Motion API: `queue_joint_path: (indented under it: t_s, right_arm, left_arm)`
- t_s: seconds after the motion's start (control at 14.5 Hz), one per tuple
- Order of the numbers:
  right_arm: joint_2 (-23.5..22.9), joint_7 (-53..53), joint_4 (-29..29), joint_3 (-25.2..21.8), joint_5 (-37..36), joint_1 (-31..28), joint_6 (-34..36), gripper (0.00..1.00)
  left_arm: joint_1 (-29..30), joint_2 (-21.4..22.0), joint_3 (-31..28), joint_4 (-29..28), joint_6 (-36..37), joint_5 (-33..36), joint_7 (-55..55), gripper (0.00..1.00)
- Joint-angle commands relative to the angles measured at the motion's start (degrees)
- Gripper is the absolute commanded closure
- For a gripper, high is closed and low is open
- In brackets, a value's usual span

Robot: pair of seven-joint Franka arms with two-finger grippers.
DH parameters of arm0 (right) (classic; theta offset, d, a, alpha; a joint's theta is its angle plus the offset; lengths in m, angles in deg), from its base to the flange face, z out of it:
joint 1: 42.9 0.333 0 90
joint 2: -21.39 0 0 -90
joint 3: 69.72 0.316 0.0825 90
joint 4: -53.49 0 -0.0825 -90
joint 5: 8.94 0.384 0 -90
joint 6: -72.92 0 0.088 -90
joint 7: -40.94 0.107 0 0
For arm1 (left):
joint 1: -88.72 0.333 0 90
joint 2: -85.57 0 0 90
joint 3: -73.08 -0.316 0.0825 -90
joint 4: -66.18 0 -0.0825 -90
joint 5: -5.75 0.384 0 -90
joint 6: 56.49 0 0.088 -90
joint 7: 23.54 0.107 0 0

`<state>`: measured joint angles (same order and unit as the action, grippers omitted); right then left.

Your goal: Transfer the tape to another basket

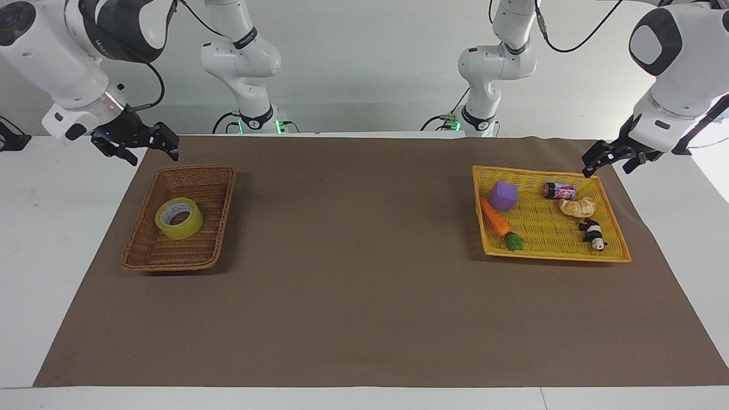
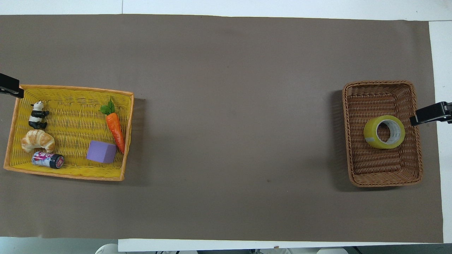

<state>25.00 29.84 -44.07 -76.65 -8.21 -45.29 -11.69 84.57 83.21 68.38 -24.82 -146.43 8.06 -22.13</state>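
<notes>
The yellow tape [image 1: 179, 218] [image 2: 384, 131] lies tilted inside the dark brown wicker basket [image 1: 196, 167] [image 2: 379, 83] at the right arm's end of the table. Nothing touches it. My right gripper [image 1: 149, 152] hangs open and empty in the air, over the mat's edge just outside the basket's corner. In the overhead view one of its fingers [image 2: 428, 114] shows beside the basket's rim. My left gripper [image 1: 609, 164] is open and empty, high by the corner of the yellow tray [image 1: 532, 169] [image 2: 70, 88] nearest the robots.
The yellow tray holds a purple cube [image 1: 503, 195], a carrot [image 1: 496, 219], a small can [image 1: 559, 189], a croissant [image 1: 578, 206] and a panda figure [image 1: 593, 233]. A brown mat [image 1: 353, 256] covers the table between the two containers.
</notes>
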Motion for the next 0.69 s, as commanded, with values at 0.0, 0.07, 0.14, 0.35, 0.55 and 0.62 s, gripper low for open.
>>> queue_joint_path:
  t_s: [0.0,0.07,0.14,0.35,0.55,0.62]
  right_arm:
    - [-2.6,1.3,7.4,0.0,-1.1,-0.3,4.8,0.00]
    - [-3.0,1.5,8.6,0.0,-1.4,-0.2,4.5,0.00]
    - [-3.8,1.6,9.8,0.1,-1.4,-0.1,4.5,0.00]
    - [-4.6,1.8,11.2,0.0,-2.0,0.1,4.3,0.00]
    - [-7.0,1.9,13.1,-1.1,-1.7,0.7,6.7,0.00]
    - [-7.0,1.9,13.6,-1.8,-1.7,1.2,7.2,0.00]
  left_arm:
    - [0.0,1.2,-0.3,-1.3,0.1,-0.6,0.7,0.00]
    - [0.0,1.2,-0.3,-1.3,0.1,-0.6,0.7,0.00]
    - [-0.1,1.2,-0.3,-1.3,0.1,-0.6,0.7,0.00]
    - [0.0,1.2,-0.3,-1.3,0.1,-0.6,0.7,0.00]
    - [0.0,1.2,-0.3,-1.3,0.1,-0.6,0.6,0.00]
    - [0.0,1.2,-0.3,-1.3,0.1,-0.6,0.7,0.00]
